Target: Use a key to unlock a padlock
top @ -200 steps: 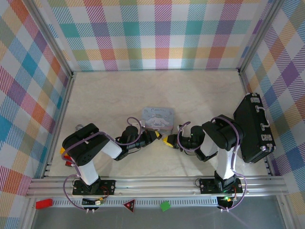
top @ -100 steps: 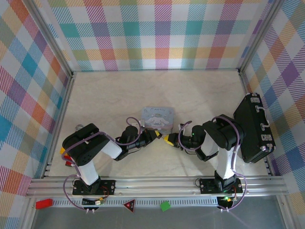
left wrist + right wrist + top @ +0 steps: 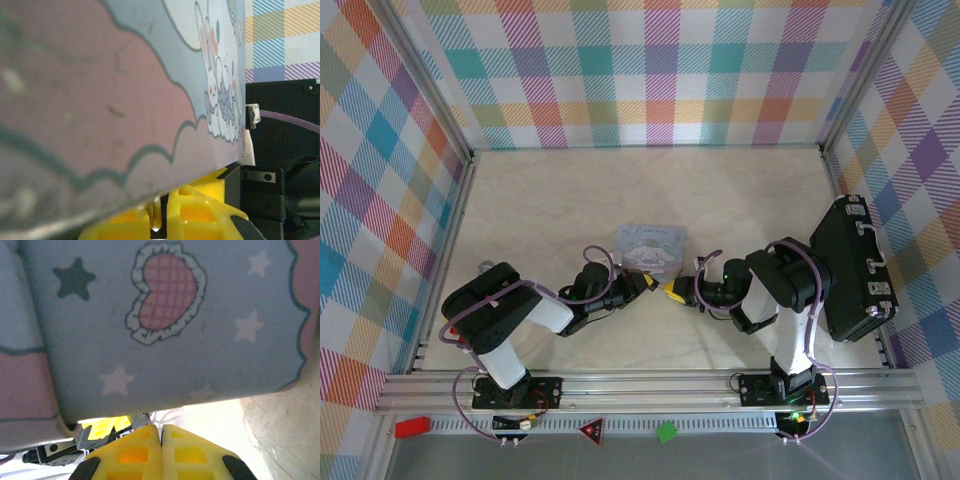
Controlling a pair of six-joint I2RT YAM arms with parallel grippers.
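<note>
A light-blue cartoon-printed tin (image 3: pixel 651 246) lies mid-table. Both grippers meet just in front of it. My left gripper (image 3: pixel 648 282) reaches in from the left, my right gripper (image 3: pixel 670 291) from the right, tips nearly touching. In the left wrist view the tin (image 3: pixel 125 90) overhangs my left gripper (image 3: pixel 161 212), which is shut on a thin silvery strip that looks like the key (image 3: pixel 156 218). In the right wrist view my right gripper (image 3: pixel 161 428) is shut with nothing visible between its yellow fingers, just under the tin (image 3: pixel 165 340). The padlock is hidden.
A black hard case (image 3: pixel 855 268) lies along the right wall, close to the right arm's elbow. Aluminium rails and checked walls close in the table (image 3: pixel 570 200). The right arm's black wrist (image 3: pixel 280 190) sits directly beyond my left fingers.
The tin's top showed its cartoon print before and still does. Both gripper tips have stayed about where they were by the tin's front edge.
</note>
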